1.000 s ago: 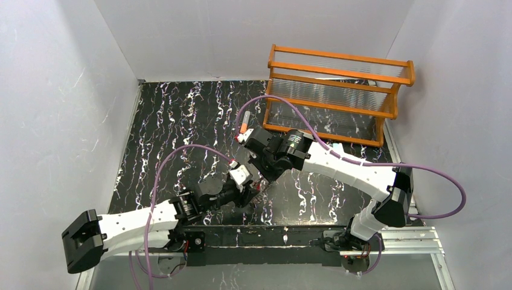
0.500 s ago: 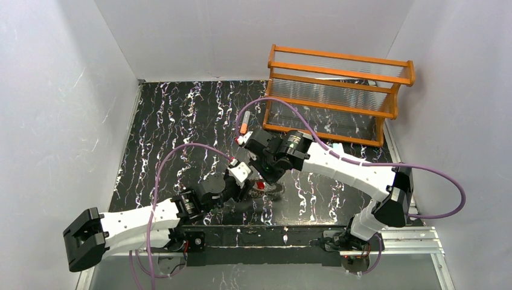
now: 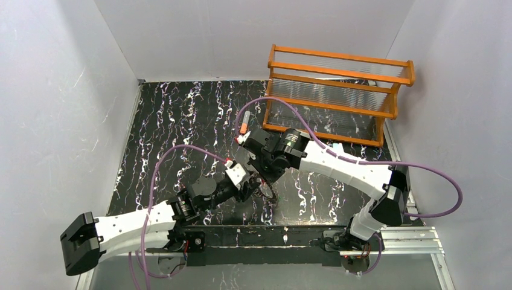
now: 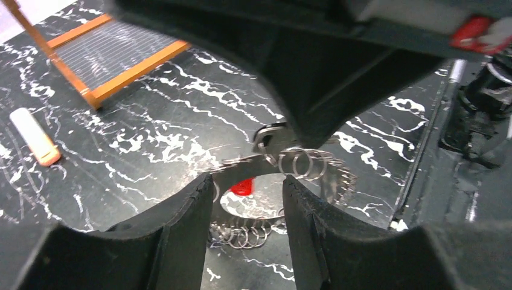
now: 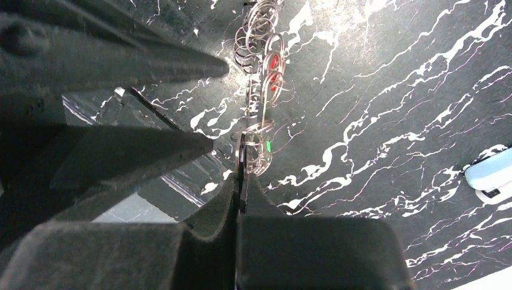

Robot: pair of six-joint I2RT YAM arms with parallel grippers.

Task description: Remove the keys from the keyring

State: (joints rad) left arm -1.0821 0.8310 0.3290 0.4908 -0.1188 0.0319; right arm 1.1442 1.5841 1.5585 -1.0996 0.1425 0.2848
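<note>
Right wrist, green key (image 5: 267, 147), pale clip (image 5: 491, 175)

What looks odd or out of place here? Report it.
Nothing spilled or damaged. The keyring dangles edge-on from the shut right claw, small rings bunched along it. An orange-tipped tube lies loose on the table beside the orange rack.
</note>
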